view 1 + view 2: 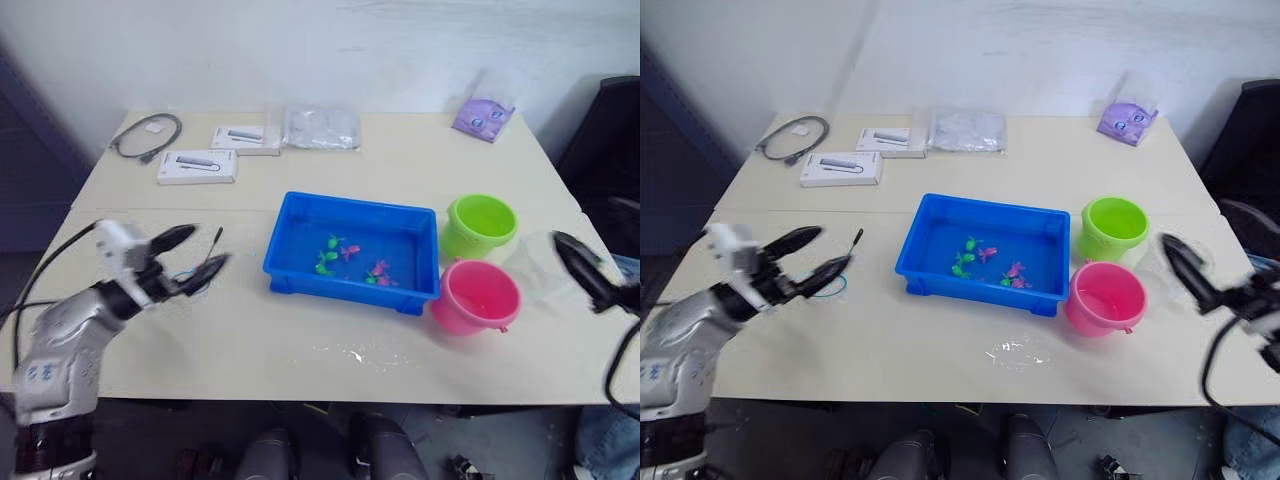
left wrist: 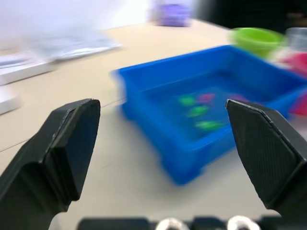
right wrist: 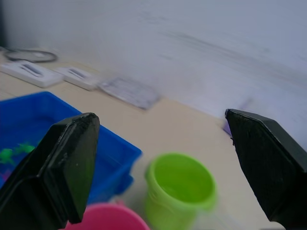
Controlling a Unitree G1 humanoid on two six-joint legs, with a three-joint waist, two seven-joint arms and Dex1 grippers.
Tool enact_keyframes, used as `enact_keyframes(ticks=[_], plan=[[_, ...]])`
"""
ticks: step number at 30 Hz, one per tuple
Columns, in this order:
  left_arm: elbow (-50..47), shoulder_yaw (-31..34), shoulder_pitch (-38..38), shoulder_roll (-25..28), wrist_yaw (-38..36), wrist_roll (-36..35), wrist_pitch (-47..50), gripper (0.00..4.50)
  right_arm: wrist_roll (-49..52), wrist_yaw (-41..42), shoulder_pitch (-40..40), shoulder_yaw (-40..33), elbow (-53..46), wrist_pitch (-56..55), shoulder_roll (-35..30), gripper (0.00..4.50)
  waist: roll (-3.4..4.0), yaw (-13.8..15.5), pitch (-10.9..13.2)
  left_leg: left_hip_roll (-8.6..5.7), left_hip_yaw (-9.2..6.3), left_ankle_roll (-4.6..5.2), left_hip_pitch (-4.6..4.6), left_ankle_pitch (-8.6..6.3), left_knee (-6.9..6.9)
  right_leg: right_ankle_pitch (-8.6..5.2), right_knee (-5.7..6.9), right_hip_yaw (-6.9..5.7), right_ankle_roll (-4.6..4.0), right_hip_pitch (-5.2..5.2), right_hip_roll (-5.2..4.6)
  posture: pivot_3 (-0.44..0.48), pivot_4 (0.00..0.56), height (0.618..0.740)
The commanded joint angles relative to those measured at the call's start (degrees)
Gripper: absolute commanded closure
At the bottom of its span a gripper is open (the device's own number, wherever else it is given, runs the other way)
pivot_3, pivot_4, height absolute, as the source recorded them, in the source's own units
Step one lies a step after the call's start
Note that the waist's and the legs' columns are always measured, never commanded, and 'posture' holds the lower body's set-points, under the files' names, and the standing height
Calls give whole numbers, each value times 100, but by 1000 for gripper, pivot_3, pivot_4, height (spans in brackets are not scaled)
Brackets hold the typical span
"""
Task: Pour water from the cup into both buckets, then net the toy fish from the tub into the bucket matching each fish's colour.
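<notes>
a: where are the arms?
b: left gripper (image 1: 190, 256) hovers left of the blue tub (image 1: 300, 262), fingers spread, empty; right gripper (image 3: 160, 158), spread, near the green bucket (image 1: 481, 225).
a: fish?
b: green and pink fish (image 1: 352, 259) in the tub.

The left hand (image 1: 190, 257) is held out low on the robot's left, its fingers spread apart. The right hand (image 3: 158, 167), reaching forward on the right, has its fingers wide apart too.

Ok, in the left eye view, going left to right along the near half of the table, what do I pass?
Left end effector → net → blue tub holding the toy fish → pink bucket → clear cup → right end effector.
</notes>
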Motion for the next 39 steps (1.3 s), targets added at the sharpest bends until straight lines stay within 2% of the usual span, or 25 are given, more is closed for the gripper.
enact_keyframes(ticks=[1,3,10,13,17,20,24,26,28,33,36,39], plan=[[262,830,574,-51,672,518,-643,0,-223,723,-144,758,-341,-476,23,41,-7,18,4,1,-1,-9,-7,1,0,-1,-5,-4,-1,-5,-1,0,150,740],[356,1121,881,-83,831,581,-833,0,-288,1291,-85,1083,-265,-725,32,41,-14,119,6,2,-14,-12,-22,1,0,0,-31,-15,1,-4,-1,0,150,740],[766,1785,2022,-338,1258,827,-1237,0,-689,1890,10,1922,-28,-1442,574,41,-24,137,4,-12,-14,25,-30,-35,7,8,-103,-8,14,22,-19,0,150,740],[243,1719,2458,-377,1225,754,-935,0,-50,1985,227,2103,-393,-1072,694,41,-25,134,4,-11,-13,26,-30,-50,6,8,-108,-10,14,22,-19,0,150,740],[-415,1557,2256,-251,1423,594,-381,0,162,1952,318,2143,-526,-805,634,41,-29,177,5,-10,-19,28,-30,-51,9,7,-109,-11,12,28,-24,0,150,740],[-696,999,1506,170,1553,650,450,0,-3,1957,246,2181,-431,-817,638,41,-27,179,5,-10,-20,21,-20,-69,9,13,-106,-11,21,40,-31,0,150,740],[-655,223,300,665,2085,786,2200,0,-179,2020,201,2231,-336,-874,619,41,-25,137,5,-10,-21,2,-8,-31,9,15,-76,-14,22,43,-31,0,150,740],[-488,-365,-503,866,2277,863,3267,0,-224,1986,192,2237,-350,-888,638,41,-23,89,4,-10,-15,-6,-9,-21,3,14,-67,-9,22,32,-27,0,150,740],[-96,-1090,-1380,935,2179,971,3820,0,-312,1920,167,2262,-364,-928,666,41,-24,86,5,-8,-15,-11,-20,-17,4,15,-46,-12,23,23,-16,0,150,740],[1440,-2242,-2749,688,1913,1468,3788,0,-531,1687,122,2288,-403,-1012,741,41,-26,80,5,-9,-3,-18,-24,-9,11,16,-29,-13,25,16,-2,0,150,740],[2173,-2712,-3277,527,1729,1731,3591,0,-651,1624,246,2289,-441,-1093,778,41,-31,93,8,-6,3,-22,-26,-4,11,15,-27,-12,25,10,4,0,150,740],[2827,-2910,-3627,321,1681,1934,3346,0,-729,1527,316,2314,-502,-1140,832,41,-35,113,11,-6,4,-21,-29,-1,15,15,-26,-14,25,8,5,0,150,740]])
